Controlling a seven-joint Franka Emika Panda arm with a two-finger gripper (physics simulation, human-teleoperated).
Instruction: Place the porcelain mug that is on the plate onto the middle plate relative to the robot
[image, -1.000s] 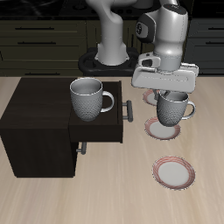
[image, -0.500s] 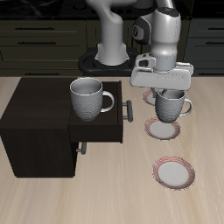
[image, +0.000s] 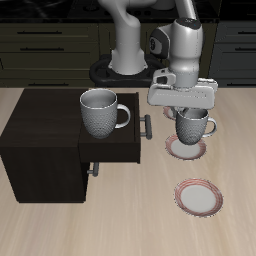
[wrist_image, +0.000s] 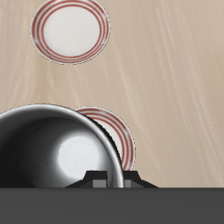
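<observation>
My gripper (image: 190, 110) is shut on the rim of the porcelain mug (image: 192, 126), a grey-white speckled mug with a loop handle. It holds the mug upright, right over the middle plate (image: 184, 151), a small saucer with a pink-brown ringed rim. I cannot tell whether the mug's base touches the plate. In the wrist view the mug (wrist_image: 54, 149) fills the space before the fingers (wrist_image: 98, 178), and the middle plate (wrist_image: 124, 140) peeks out from beneath it. The plate the mug came from is partly hidden behind my gripper.
A similar mug (image: 101, 112) stands in a dark cabinet's drawer (image: 112, 152), which is pulled open beside the middle plate. Another like plate (image: 198, 196) lies nearer the table's front edge; it also shows in the wrist view (wrist_image: 72, 28).
My gripper has come down and a little toward the table's front edge with the mug, bringing it closer to the middle plate.
</observation>
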